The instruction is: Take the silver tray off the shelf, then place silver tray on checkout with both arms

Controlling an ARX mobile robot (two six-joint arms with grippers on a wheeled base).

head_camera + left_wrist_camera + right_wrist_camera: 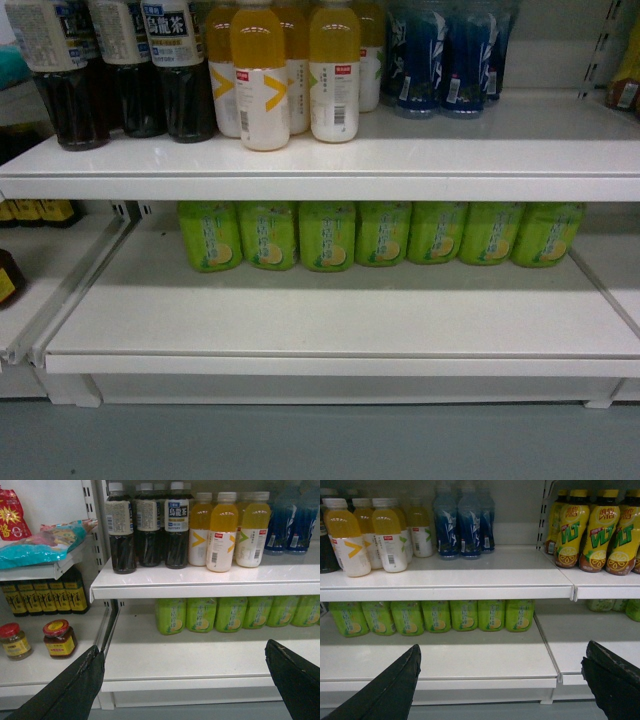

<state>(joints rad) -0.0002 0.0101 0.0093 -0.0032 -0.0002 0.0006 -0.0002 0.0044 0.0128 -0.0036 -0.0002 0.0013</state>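
Black left end effector (185, 680) and right end effector (502, 680) spread wide, empty, facing shelf (330, 325)

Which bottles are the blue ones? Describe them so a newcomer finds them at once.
Look at the upper white shelf. Right of the orange juice bottles stand the blue bottles, set further back; they alone are deep blue, with white streak patterns.

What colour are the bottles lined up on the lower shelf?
Light green bottles with a lemon picture on the label, clearest in the head view.
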